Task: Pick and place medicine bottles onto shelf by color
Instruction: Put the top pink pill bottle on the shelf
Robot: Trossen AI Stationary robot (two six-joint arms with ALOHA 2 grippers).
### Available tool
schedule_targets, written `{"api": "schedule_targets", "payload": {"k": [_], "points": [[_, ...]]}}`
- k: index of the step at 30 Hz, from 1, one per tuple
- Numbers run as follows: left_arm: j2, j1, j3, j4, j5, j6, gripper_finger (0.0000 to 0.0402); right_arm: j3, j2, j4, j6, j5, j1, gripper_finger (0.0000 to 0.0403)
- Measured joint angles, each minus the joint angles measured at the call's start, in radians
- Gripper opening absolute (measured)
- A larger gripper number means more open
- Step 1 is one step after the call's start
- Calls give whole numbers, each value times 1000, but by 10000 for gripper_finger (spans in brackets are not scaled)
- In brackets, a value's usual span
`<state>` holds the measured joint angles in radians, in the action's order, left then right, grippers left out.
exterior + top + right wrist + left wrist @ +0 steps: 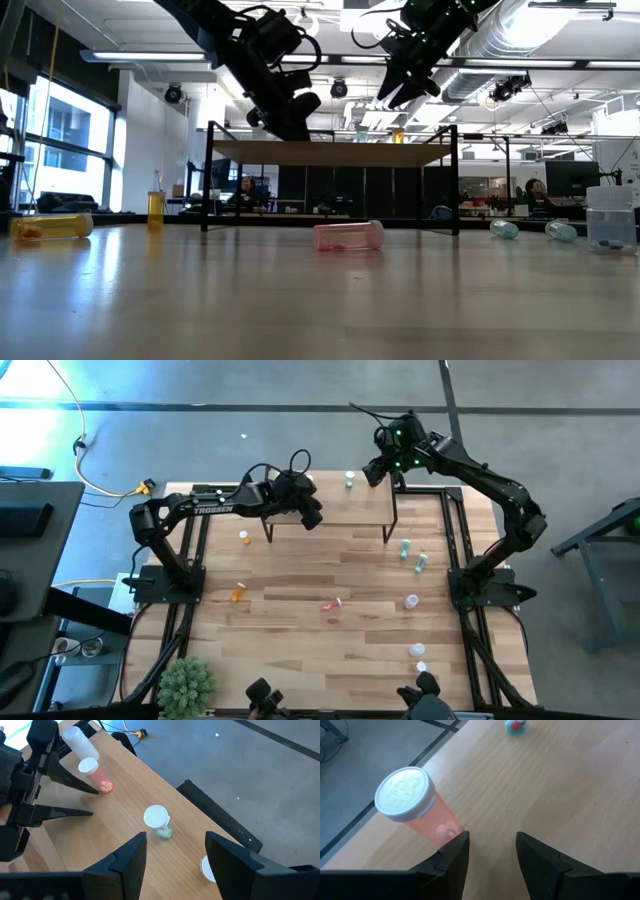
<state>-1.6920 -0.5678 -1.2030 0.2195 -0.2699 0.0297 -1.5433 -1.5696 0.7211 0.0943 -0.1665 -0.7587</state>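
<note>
The left gripper (490, 852) hangs over the left end of the shelf (355, 505), its dark fingers parted and empty. Just beside one finger a pink bottle (417, 807) stands upright on the board, free of the grip, so I judge it has been set there as the start of a pink group.

The right gripper (175, 852) hovers over the far right part of the shelf, fingers wide apart with nothing between them. Below it stands a green bottle (158, 821), well apart from the pink one, which suits sorting by color.

The bottles are small translucent plastic cylinders with ribbed white caps. The shelf is a smooth pale wood board on thin black metal legs.

More bottles wait on the table (300, 580):
- an orange one (238, 592) lying near the left side
- a pink one (331, 604) on its side in the middle
- two green ones (412, 555) to the right
- clear ones (416, 650) near the right front
</note>
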Motion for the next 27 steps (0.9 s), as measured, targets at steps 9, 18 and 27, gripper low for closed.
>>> {"api": "schedule_targets", "payload": {"k": [9,18,27], "points": [[0,6,0,0,-3,0,154,0,0,0,2,0,0,193],[30,15,0,8,-3,-1,154,0,0,0,2,0,0,193],[119,25,0,96,-3,-36,154,0,0,0,2,0,0,193]]}}
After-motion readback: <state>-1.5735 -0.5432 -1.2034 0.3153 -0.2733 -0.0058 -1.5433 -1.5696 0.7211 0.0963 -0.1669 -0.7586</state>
